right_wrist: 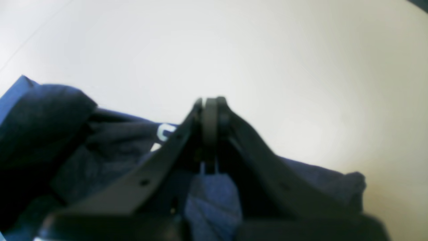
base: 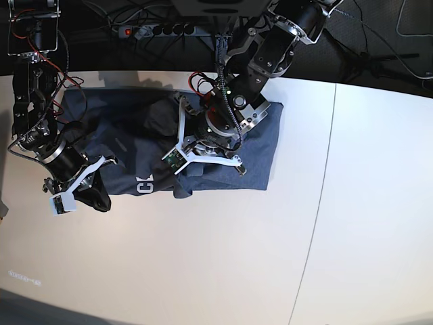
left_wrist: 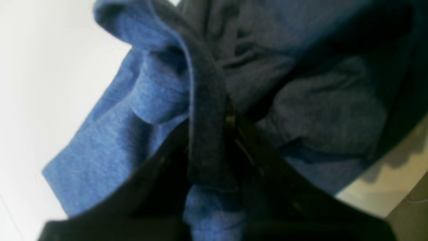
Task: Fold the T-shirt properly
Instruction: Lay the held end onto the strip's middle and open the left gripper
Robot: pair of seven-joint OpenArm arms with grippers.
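Two arms are being seen over the T-shirt (base: 260, 145), which is lying crumpled across the far half of the white table (base: 203, 271), with white lettering (base: 144, 186) showing at its near edge. The left gripper (left_wrist: 214, 147) is being opened slightly on a dark folded ridge of the cloth, with brighter blue fabric hanging to one side in the left wrist view. The right gripper (right_wrist: 210, 110) is being held closed with nothing between its black fingers (right_wrist: 160, 160), at the shirt's end by the table's side in the base view. A power strip (base: 159, 29) is lying beyond the table's far edge.
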